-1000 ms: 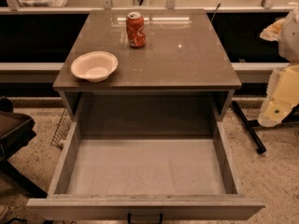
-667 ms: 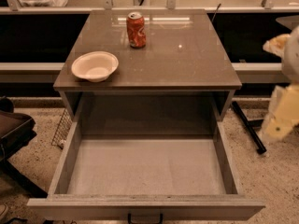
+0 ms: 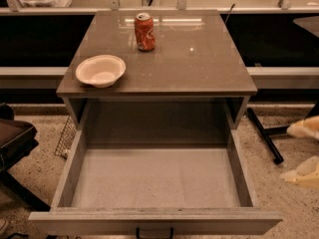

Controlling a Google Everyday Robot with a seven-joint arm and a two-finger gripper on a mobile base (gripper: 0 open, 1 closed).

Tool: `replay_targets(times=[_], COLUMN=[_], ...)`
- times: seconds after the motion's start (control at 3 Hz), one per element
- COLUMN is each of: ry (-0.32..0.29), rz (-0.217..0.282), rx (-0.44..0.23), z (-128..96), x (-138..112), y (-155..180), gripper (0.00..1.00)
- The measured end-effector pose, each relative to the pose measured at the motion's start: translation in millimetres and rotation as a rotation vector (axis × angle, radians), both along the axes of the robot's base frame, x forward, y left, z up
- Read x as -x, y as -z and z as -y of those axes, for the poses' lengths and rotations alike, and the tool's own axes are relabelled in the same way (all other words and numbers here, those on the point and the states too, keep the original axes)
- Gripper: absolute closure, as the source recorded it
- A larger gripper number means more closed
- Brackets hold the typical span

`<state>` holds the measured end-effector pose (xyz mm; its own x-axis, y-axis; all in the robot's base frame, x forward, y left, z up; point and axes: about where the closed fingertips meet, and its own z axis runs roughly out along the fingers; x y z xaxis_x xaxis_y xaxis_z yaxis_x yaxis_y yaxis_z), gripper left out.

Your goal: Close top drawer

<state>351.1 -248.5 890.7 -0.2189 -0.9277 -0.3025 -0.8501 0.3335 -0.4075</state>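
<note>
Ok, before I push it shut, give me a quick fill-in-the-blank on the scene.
1. The wide grey top drawer stands ____, with nothing inside.
2. The red soda can stands ____ on the brown cabinet top.
3. In the picture, the white paper bowl sits to the ____ of the can.
4. The pale gripper is at the picture's ____ edge, apart from the drawer.

Missing words: open; upright; left; right.

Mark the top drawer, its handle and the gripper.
top drawer (image 3: 154, 183), camera view, bare inside floor.
handle (image 3: 137, 232), camera view, left end.
gripper (image 3: 294, 152), camera view, far right, between its open fingers.
</note>
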Motion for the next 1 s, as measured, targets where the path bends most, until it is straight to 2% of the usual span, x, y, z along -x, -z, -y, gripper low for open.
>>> replay_targets(times=[0.33, 0.67, 1.0], ry=[-0.003, -0.007, -0.007], rz=[-0.03, -0.097, -0.096], rx=[-0.016, -0.036, -0.036], z=[8.6, 20.4, 19.6], x=[23.2, 54.3, 53.2], y=[69.9, 129.3, 127.8], gripper=[0.64, 0.96, 1.0])
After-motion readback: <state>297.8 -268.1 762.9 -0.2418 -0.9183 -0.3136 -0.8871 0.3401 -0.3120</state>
